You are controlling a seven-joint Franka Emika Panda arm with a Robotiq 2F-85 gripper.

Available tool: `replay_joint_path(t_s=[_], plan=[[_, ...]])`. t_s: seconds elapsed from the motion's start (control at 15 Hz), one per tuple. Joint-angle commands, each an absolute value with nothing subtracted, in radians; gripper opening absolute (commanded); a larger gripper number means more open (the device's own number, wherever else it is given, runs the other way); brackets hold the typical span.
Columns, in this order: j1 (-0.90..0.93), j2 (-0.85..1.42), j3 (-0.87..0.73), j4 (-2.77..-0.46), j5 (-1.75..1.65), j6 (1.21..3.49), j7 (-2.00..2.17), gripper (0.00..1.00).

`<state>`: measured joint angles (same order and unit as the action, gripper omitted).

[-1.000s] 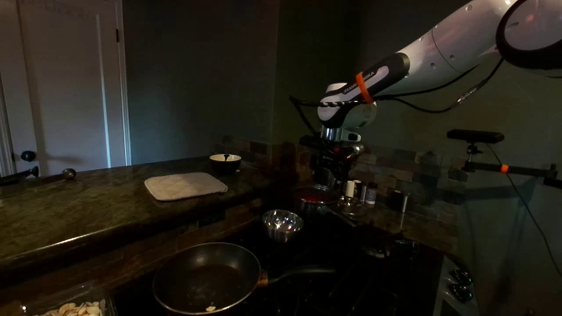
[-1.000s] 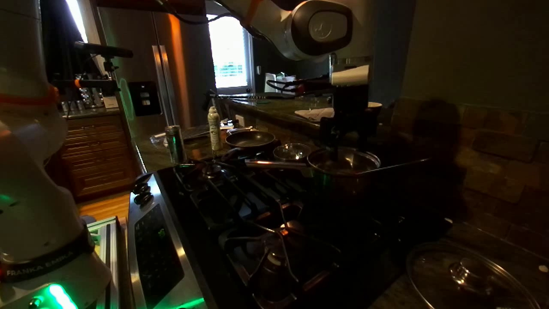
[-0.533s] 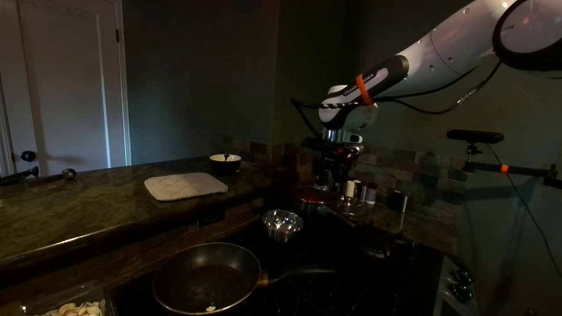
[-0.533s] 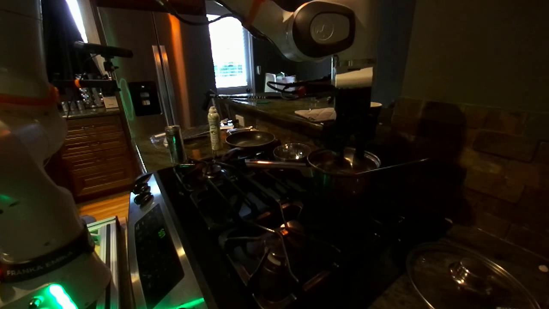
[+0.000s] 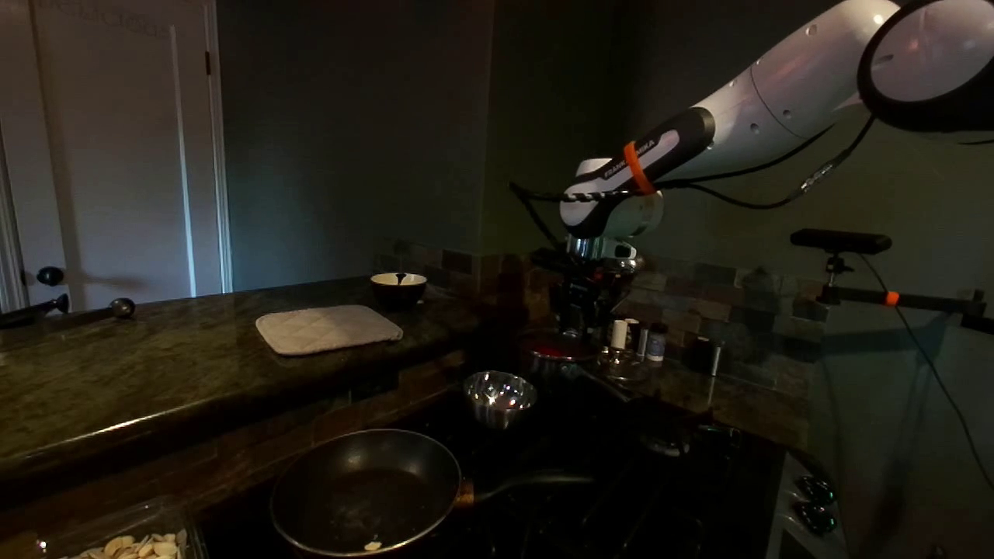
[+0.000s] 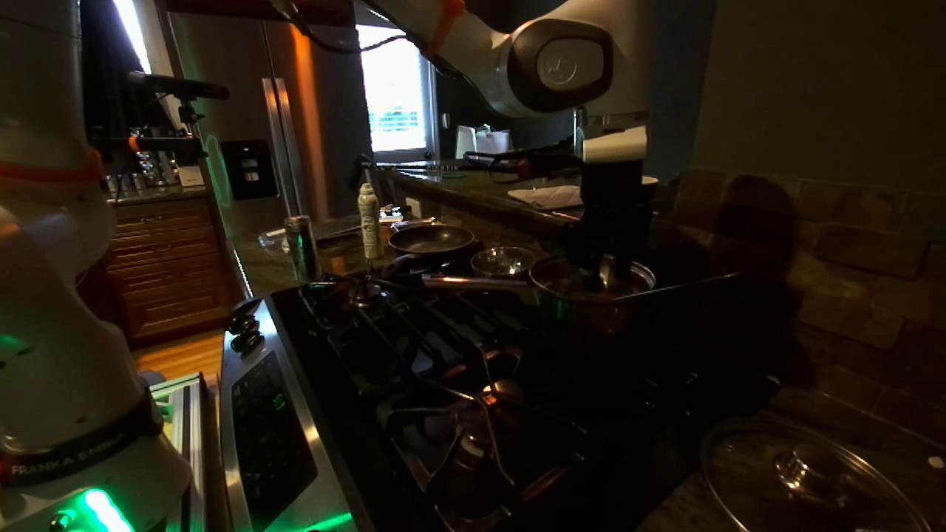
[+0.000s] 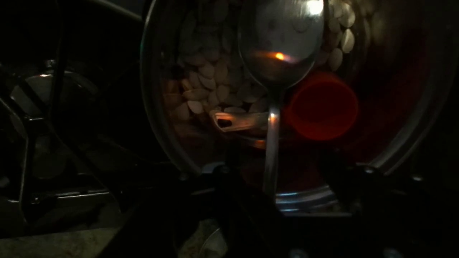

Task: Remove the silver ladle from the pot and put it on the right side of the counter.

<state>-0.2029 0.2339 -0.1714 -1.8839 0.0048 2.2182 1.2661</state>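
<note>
Gripper (image 7: 281, 157) with fingers part-spread astride silver ladle (image 7: 281, 39), ungrasped; beneath, pot (image 7: 147, 86); just beyond fingertips, red cup (image 7: 324, 107) and pale pieces (image 7: 215, 75); nearby, steel bowl (image 5: 501, 397).

Ladle (image 7: 281, 39) in pot (image 7: 304, 200), bowl (image 5: 500, 400) beside pot, mat (image 5: 330, 330) on counter (image 5: 178, 365)

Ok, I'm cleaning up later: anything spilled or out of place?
A small pale piece lies alone in the frying pan, resembling those in the nearby container: perhaps a stray. Inside the pot, a red round object looks odd beside similar pieces.
</note>
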Motion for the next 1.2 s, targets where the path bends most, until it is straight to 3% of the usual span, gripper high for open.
replay_joint_path(t_s=[0.0,0.4,0.53,0.73,0.8,1.13], plan=[[-0.182,0.274,-0.189,-1.870,0.015,2.273,1.252,0.57],[-0.180,0.292,-0.198,-1.880,0.014,2.298,1.250,0.48],[-0.180,0.294,-0.202,-1.882,0.015,2.298,1.249,0.26],[-0.179,0.291,-0.204,-1.885,0.014,2.296,1.240,0.03],[-0.178,0.290,-0.204,-1.886,0.013,2.294,1.238,0.00],[-0.173,0.269,-0.202,-1.891,0.009,2.269,1.226,0.03]])
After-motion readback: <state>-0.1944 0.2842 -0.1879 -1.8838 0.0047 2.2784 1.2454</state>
